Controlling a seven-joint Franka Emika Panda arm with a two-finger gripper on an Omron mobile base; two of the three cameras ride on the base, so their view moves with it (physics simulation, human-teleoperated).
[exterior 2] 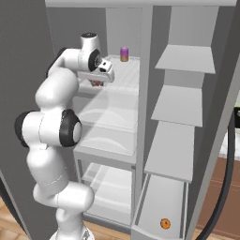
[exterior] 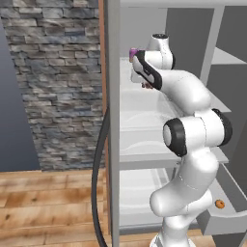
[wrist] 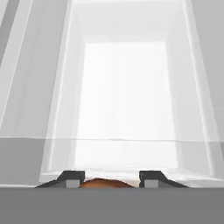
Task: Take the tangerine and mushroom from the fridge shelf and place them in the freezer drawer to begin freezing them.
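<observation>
The gripper (wrist: pixel 111 180) is sitting narrowed on the mushroom (wrist: pixel 107 183), whose reddish-brown top is showing between the two fingertips (wrist: pixel 72 178) in the hand view. In the right base view the gripper (exterior 2: pixel 97 83) is hanging just above the upper fridge shelf (exterior 2: pixel 126 77), with a purple can (exterior 2: pixel 124 54) standing farther back on that shelf. The tangerine (exterior 2: pixel 164 223) is lying in the freezer drawer (exterior 2: pixel 140 229), well below the shelf.
</observation>
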